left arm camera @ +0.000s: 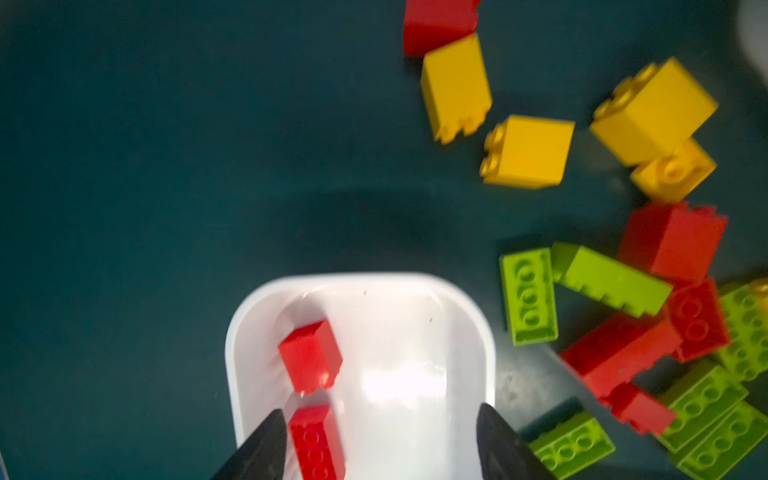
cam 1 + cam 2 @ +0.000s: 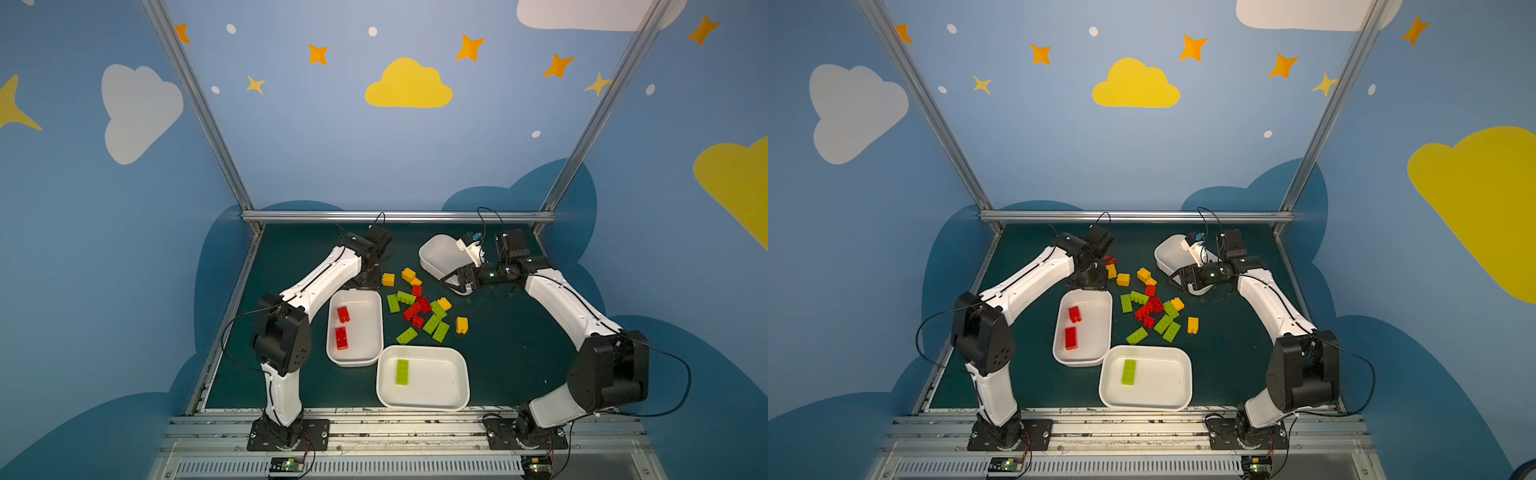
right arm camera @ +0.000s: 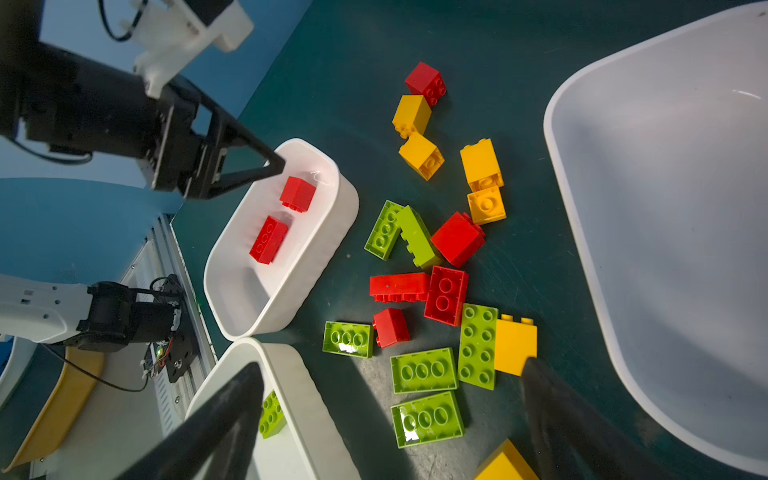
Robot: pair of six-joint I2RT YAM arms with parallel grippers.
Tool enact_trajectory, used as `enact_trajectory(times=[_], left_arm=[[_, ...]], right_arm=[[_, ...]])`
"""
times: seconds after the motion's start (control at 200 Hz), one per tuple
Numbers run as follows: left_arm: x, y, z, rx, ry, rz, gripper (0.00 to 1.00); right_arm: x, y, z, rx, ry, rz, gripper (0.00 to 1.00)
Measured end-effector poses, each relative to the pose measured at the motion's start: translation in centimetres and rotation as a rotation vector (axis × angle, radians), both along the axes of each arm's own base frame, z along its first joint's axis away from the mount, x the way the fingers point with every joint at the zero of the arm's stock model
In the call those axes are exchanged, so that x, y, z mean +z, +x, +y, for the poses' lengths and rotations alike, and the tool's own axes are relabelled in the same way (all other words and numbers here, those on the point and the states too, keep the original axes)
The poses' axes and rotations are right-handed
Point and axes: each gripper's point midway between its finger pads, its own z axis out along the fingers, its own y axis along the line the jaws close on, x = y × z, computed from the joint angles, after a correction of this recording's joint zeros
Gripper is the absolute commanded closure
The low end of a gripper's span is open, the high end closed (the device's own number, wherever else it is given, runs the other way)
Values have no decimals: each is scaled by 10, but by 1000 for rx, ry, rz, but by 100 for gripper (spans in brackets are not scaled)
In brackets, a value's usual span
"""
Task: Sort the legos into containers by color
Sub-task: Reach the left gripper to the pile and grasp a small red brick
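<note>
Legos [image 2: 419, 309] lie mostly in a mixed pile just beside the tub [image 2: 363, 353] holding two red bricks [image 2: 341, 337]; the left hand [image 1: 380, 409] hangs over that tub, partly spread and empty, so the drop looks done, and it should rise clear of the rim before seeking a red brick at the pile's edge. The right hand [image 3: 390, 363] gapes wide and empty beyond the pile from the tub. The tabletop [image 2: 519, 345] is dark green, ringed by blue walls [image 2: 374, 145] painted with clouds and stars.
</note>
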Motion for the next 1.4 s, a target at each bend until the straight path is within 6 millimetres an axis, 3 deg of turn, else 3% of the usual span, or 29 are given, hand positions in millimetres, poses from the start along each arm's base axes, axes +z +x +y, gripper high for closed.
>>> enact_trajectory(times=[0.325,0.52,0.956,1.276,1.396], left_arm=[[-37,92,-8,11,-48,-48,26],[-57,129,-13,25,-80,-68,25],[-100,152,-14,54,-92,-67,29],[-119,169,-7,21,-93,-89,40],[-117,174,-7,9,-110,-104,48]], right_arm=[[1,1,0,-1,1,-8,5],[1,2,0,-1,0,-9,5],[3,3,-1,-5,1,-13,5],[6,6,-3,-9,2,-22,5],[6,6,-4,-11,1,-20,5]])
